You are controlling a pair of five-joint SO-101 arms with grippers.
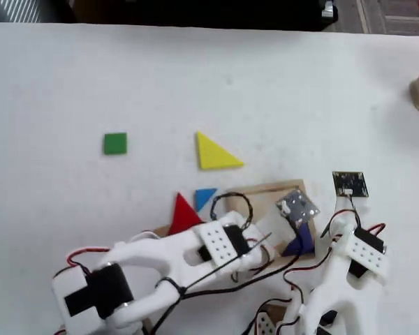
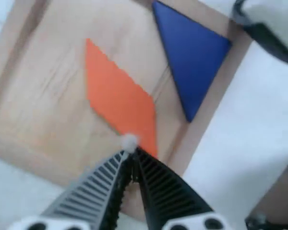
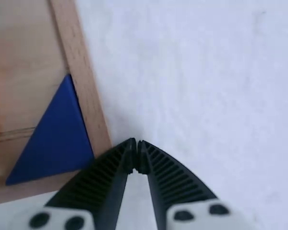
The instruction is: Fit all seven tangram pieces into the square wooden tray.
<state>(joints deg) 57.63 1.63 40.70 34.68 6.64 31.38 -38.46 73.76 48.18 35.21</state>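
"Tangram pieces [image 1: 216,153], where are they lying?" the first kid is asking.

"Two are lying flat inside the wooden tray [image 1: 265,188]. The orange piece [image 2: 120,100] is sitting near the middle, and the big blue triangle [image 2: 192,57] is touching the rim in a corner. Four more are waiting outside on the worktop [image 1: 265,91]. The red triangle [image 1: 184,214] and the small blue triangle [image 1: 204,197] are sitting just beside the tray, the yellow triangle [image 1: 218,155] is lying near them, and the green square [image 1: 115,143] is lying well apart."

"What are the claws doing?"

"The left claw [image 2: 132,158] is hanging over the tray with its tips pressed together at the orange piece's sharp corner, holding nothing. The right claw [image 3: 136,155] is clenched and empty too, sitting over the worktop just outside the tray's rim."

"How are the pieces going to feel?"

"I am guessing light, thin, stiff and smooth, so they are probably sliding away when poked. A claw is likely needing to open up and pinch a piece across two side edges, near its middle, not at a pointy tip."
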